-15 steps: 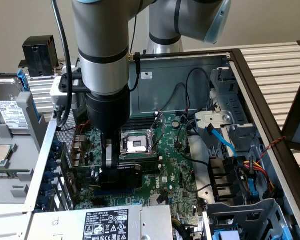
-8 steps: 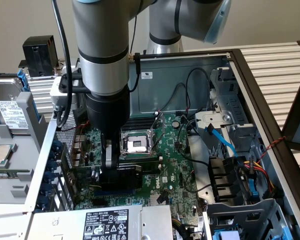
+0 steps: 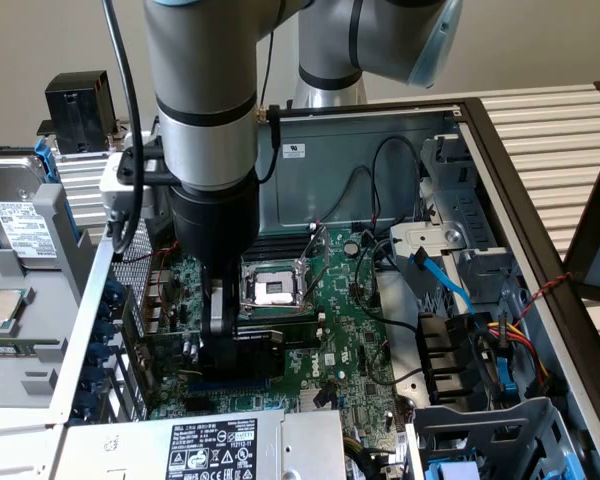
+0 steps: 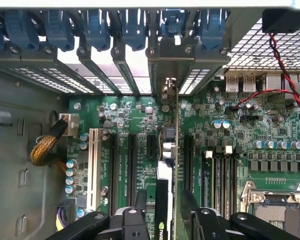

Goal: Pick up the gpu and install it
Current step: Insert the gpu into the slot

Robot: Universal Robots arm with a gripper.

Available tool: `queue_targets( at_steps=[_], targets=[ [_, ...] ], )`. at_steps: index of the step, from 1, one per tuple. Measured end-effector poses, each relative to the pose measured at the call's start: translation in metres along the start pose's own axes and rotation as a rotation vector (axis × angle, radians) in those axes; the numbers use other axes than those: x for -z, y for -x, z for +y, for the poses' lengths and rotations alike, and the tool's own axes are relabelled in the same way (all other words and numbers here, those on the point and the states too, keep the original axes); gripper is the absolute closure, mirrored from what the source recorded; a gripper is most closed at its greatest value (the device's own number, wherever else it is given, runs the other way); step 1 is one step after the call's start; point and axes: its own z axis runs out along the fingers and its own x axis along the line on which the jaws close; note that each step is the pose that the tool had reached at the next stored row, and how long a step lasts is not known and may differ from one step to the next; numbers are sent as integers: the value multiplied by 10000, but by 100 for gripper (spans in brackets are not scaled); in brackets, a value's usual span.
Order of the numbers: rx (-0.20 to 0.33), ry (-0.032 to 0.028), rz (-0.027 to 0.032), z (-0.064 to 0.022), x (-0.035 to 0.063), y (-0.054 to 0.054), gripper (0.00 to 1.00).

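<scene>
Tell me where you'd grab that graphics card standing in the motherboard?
Probably by the gpu's exposed upper edge, coming straight down from above the motherboard. It stands on edge in its slot, so only its two flat faces offer the gripper a pinch.

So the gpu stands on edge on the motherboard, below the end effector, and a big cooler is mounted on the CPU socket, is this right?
Not quite. The CPU socket carries no cooler: it is bare, with its metal frame exposed, as the exterior view shows. The gpu does stand on edge on the motherboard, below the end effector.
</scene>
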Motion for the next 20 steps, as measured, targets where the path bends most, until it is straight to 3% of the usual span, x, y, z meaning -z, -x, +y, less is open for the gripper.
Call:
queue_targets(
  at_steps=[9, 20],
  targets=[
    [-7, -8, 127, 19, 60, -2, 59],
    [-20, -39, 313, 58, 367, -11, 59]
  ],
)
